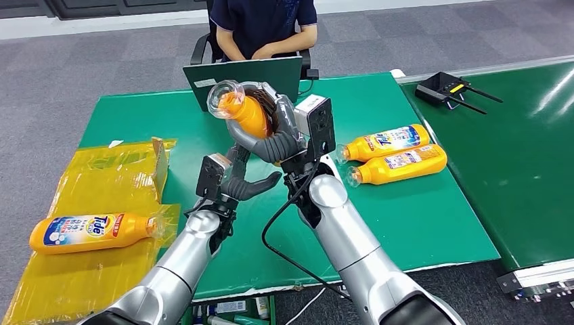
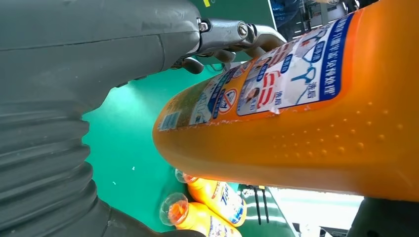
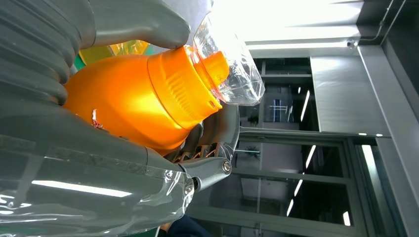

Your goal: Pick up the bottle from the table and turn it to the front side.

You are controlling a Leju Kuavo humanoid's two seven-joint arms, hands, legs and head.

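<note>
— Where is the bottle now?

— Off the table; in the head view it sits just above the frame's centre, held up by the right hand, whose fingers wrap round its orange body; the clear-wrapped cap points to the upper left of the frame.

— And close up?

— In the right wrist view the orange cap and its clear plastic cover fill the upper middle, with the grey thumb and darker fingers closed on the bottle's shoulder; in the left wrist view the bottle's back label, with small print and a warning sign, runs across the upper right.

— The left hand?

— Just below the bottle at the frame's centre, fingers spread apart and holding nothing; whether a fingertip touches the bottle I cannot tell.

— What else is on the green table?

— Two more orange bottles lie side by side right of centre, caps toward the middle; another bottle lies on yellow plastic bags at the lower left; a laptop stands at the upper centre, with a seated person behind it; a black router rests at the upper right.
</note>
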